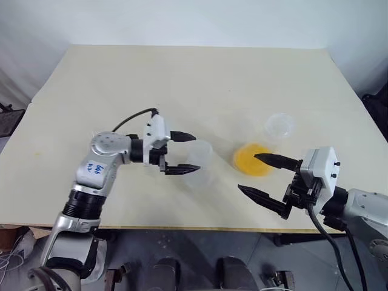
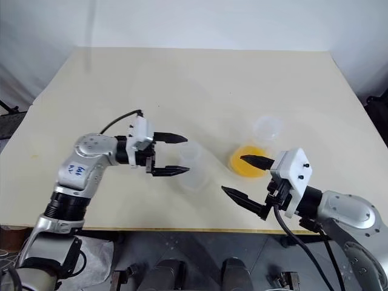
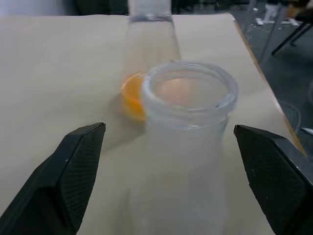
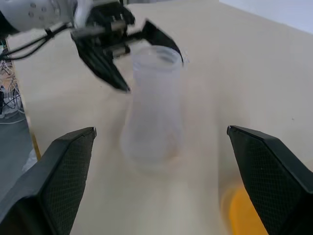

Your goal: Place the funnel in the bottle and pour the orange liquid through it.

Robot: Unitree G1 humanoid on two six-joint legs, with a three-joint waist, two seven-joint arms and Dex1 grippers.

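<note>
On the left side of the counter (image 1: 91,79), the left hand (image 1: 183,151) has its two fingers apart, one on each side of the bottle's neck and, it seems, not pressing it. The bottle (image 1: 199,163) stands upright just in front of this hand, with its long axis vertical and its mouth free. On the forearm behind the hand there is a sticker with blue handwriting, which I cannot read.

Further right, the orange liquid (image 1: 253,159) lies in a tall clear vessel, just beyond the upper fingertip of the right hand (image 1: 267,180). This hand is also wide apart and holds nothing, and it is the nearer one to the liquid. The clear round shape beyond the liquid is the upper part of the same vessel.
</note>
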